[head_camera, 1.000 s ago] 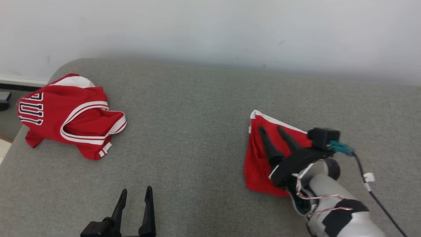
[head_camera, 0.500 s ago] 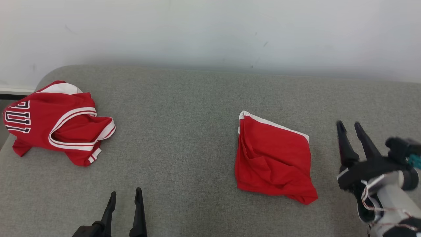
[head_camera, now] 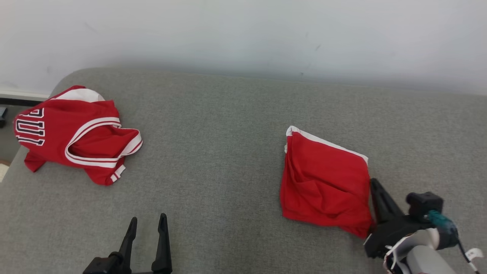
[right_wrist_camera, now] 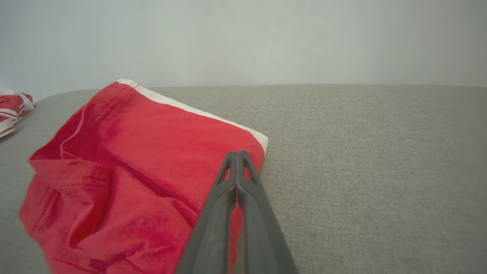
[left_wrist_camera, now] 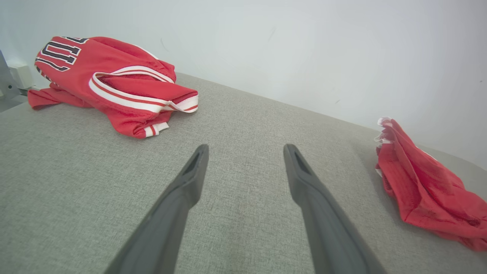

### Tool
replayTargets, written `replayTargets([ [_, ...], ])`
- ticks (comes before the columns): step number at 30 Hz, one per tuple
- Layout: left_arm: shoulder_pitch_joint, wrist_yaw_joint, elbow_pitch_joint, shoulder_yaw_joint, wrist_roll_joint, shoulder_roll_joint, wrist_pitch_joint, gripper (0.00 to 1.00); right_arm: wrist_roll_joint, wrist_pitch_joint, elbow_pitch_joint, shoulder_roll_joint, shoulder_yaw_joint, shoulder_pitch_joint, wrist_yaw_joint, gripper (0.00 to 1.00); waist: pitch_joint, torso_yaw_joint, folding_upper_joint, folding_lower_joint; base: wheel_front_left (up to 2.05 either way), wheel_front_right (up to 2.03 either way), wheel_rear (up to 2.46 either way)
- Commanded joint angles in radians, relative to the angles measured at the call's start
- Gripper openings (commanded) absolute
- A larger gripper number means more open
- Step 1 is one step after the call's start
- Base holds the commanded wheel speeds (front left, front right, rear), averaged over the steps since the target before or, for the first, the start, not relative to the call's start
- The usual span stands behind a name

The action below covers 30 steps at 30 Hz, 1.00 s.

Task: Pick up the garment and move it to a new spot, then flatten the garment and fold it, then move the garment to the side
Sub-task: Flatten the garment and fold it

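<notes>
Right gripper (right_wrist_camera: 237, 153) fingers pressed together against the right edge of the folded red cloth garment with white trim (head_camera: 325, 186), mid-right on the grey fabric cushion (head_camera: 220, 144); pinch unclear. Left gripper (head_camera: 147, 222) spread, empty. Half a second ago the right was spread, clear of the garment.

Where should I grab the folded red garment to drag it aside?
Take the folded red garment by its right edge, near the front corner, coming in low from the right along the cushion. That edge runs straight and flat, while the left side is rumpled. The right gripper lies shut against that edge; whether cloth is pinched is unclear.
</notes>
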Motion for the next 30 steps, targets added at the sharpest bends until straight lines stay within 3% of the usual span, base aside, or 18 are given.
replayTargets([
  [1,-0.008,0.000,0.005,-0.001,0.011,0.002,-0.002,1.00,-0.017,-0.001,0.013,0.012,0.011,-0.011,-0.002,0.00,0.006,0.014,0.0000,0.0000,0.00,0.00,0.00],
  [15,-0.010,-0.007,0.024,-0.016,0.008,0.001,-0.002,1.00,-0.081,-0.001,0.159,0.114,0.081,-0.064,-0.002,0.00,-0.003,0.082,0.0000,0.0000,0.00,0.00,0.00],
  [30,-0.009,-0.002,0.019,-0.014,0.004,0.001,-0.002,1.00,-0.038,-0.001,0.121,0.190,0.190,-0.035,-0.002,0.00,-0.001,0.091,0.0000,0.0000,0.00,0.00,0.00],
])
